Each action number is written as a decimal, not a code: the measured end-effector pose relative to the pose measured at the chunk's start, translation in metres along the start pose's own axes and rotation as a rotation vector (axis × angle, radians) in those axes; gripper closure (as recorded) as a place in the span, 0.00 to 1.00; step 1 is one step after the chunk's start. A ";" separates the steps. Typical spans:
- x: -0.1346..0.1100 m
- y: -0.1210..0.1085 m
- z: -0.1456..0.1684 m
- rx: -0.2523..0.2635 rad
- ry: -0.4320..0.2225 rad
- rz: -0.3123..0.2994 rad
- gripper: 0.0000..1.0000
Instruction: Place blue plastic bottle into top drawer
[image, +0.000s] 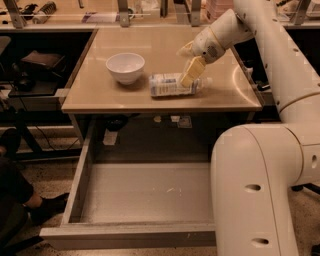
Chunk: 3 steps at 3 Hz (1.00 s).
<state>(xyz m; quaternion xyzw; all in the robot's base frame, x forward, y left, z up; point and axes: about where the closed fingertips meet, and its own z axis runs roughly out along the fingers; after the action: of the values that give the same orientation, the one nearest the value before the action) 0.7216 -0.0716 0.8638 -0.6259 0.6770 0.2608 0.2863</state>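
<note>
The blue plastic bottle (170, 85) lies on its side on the table (235, 95), near the front edge and a little right of the middle. The gripper (191, 75) hangs over the bottle's right half; it is spread wide open. I'd want it square across the body, gripping firmly. Then lift the bottle clear of the front edge before lowering it into the top drawer (145, 192), which stands pulled out below. The bowl (125, 66) sits just left of the bottle.
</note>
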 end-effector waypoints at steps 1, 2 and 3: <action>0.000 -0.004 0.010 -0.004 0.011 -0.001 0.00; 0.000 -0.004 0.010 -0.004 0.011 -0.001 0.00; 0.000 -0.004 0.010 -0.004 0.011 -0.001 0.19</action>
<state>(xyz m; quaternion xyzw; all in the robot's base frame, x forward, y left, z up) 0.7257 -0.0646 0.8569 -0.6283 0.6777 0.2584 0.2813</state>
